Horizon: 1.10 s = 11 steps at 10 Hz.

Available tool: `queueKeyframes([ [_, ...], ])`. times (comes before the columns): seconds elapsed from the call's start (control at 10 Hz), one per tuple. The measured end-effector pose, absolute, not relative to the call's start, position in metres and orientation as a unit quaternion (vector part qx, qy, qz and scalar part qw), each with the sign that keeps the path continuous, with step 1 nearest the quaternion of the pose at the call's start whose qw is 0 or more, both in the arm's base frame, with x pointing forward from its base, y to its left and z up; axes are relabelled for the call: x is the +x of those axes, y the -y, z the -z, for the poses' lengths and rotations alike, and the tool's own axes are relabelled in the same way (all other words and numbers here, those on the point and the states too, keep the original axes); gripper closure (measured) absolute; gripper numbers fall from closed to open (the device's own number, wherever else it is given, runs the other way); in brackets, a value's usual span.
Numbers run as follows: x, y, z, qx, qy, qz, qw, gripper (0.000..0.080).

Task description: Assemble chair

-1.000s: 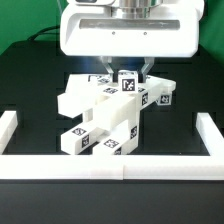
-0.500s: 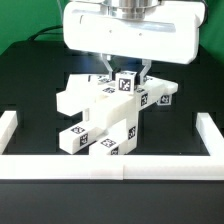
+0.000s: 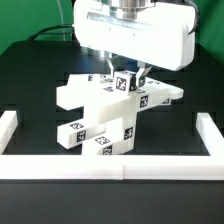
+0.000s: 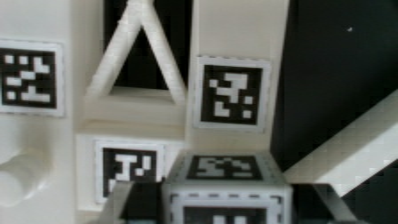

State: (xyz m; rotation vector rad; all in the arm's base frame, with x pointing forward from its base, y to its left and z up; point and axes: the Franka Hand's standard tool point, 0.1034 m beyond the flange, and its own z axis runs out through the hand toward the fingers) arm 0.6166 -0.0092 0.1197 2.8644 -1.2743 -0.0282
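Observation:
The white chair (image 3: pixel 105 115) lies partly joined on the black table, blocky pieces with black-and-white tags spreading from the middle toward the front. My gripper (image 3: pixel 125 79) hangs right over its back part, shut on a short square tagged chair piece (image 3: pixel 125 85) that stands on top of the assembly. In the wrist view that piece (image 4: pixel 222 178) sits between my dark fingers (image 4: pixel 143 205), and the gripper (image 4: pixel 222 205) grips it from both sides. Beyond it I see the cross-braced frame (image 4: pixel 143 60) and a tagged bar (image 4: pixel 231 92). How the piece meets the chair below is hidden.
A long white rail (image 3: pixel 110 168) edges the table's front, with raised ends at the exterior view's left (image 3: pixel 8 125) and right (image 3: pixel 212 125). The wide white hand body (image 3: pixel 135 35) hides the table's back middle.
The hand has turned in place, still shut on the piece. The chair assembly has turned a little with it, its front blocks moving slightly back.

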Motion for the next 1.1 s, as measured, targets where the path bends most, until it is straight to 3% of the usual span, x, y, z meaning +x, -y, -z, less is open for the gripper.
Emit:
queueKeyframes([
  [0.5, 0.6166, 0.0086, -0.1196, 0.873, 0.488, 0.009, 0.003, 0.051],
  [0.7, 0.6166, 0.0099, -0.1196, 0.878, 0.479, 0.009, 0.003, 0.0199],
  [1.1, 0.6164, 0.0131, -0.1196, 0.941, 0.339, 0.009, 0.005, 0.0152],
])
